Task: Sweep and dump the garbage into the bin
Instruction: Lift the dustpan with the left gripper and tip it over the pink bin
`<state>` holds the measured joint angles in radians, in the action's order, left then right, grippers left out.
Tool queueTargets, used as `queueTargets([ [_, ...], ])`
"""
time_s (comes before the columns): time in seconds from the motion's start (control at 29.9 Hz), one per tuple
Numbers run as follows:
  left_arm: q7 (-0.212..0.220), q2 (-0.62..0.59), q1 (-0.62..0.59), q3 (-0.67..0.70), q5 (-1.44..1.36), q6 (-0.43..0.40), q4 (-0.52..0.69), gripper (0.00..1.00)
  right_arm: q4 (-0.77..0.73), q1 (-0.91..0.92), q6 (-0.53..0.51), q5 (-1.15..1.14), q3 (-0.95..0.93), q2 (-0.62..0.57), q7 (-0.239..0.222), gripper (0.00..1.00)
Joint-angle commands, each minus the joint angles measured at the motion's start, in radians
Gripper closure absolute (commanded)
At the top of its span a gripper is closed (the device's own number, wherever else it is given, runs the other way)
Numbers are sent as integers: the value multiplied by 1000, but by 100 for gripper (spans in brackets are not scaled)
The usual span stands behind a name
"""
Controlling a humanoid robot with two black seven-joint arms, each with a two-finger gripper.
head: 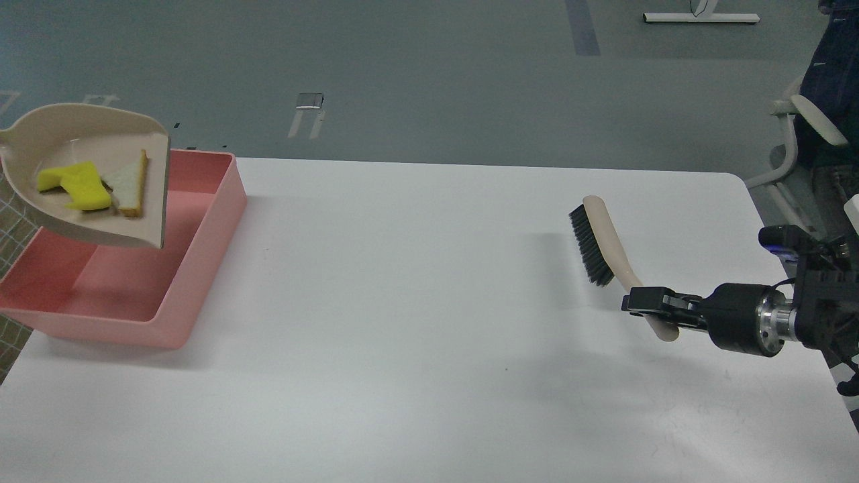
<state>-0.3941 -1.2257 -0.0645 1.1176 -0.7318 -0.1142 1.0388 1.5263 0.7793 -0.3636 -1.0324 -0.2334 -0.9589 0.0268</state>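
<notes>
The landmark here is the pink bin, which sits at the left end of the white worktop.

Above the left part of the bin hangs the beige dustpan. Its handle runs off the left edge of the view, so the left pincer that must be holding it cannot be seen. Inside the pan lie both bits of garbage: the yellow spongy chunk and, just to its right and touching it, the white bread slice with its brown crust. The pan's open lip points to the right and sits over the inside of the bin. The pan looks only a little tipped, and both pieces rest on its floor.

I think the sweeping is done and the dumping step is on now. The next move calls for tipping the pan's lip down so the two pieces slide out, while the lip stays inside the bin walls so nothing drops on the worktop.

Far to the right of the bin, the right pincer is clamped on the handle of the brush. The brush bristles point left. The garbage is well apart from this pincer, all the way across the worktop.
</notes>
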Motion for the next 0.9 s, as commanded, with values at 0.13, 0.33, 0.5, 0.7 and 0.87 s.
queueTargets([
  [0.13,-9,-11,-2,5,-242,123,30,100,0,0,0,0,0,2,-1,100],
  [0.33,-8,-40,-3,5,-288,136,63,100,0,0,0,0,-1,0,-1,100],
  [0.5,-8,-61,-11,5,-334,145,87,100,1,0,0,0,-7,0,-1,100],
  [0.7,-8,-80,-11,2,-359,165,101,100,1,0,0,0,-15,0,-1,100],
  [0.87,-6,-83,-18,10,-347,166,99,100,1,2,0,0,-17,0,-1,100],
])
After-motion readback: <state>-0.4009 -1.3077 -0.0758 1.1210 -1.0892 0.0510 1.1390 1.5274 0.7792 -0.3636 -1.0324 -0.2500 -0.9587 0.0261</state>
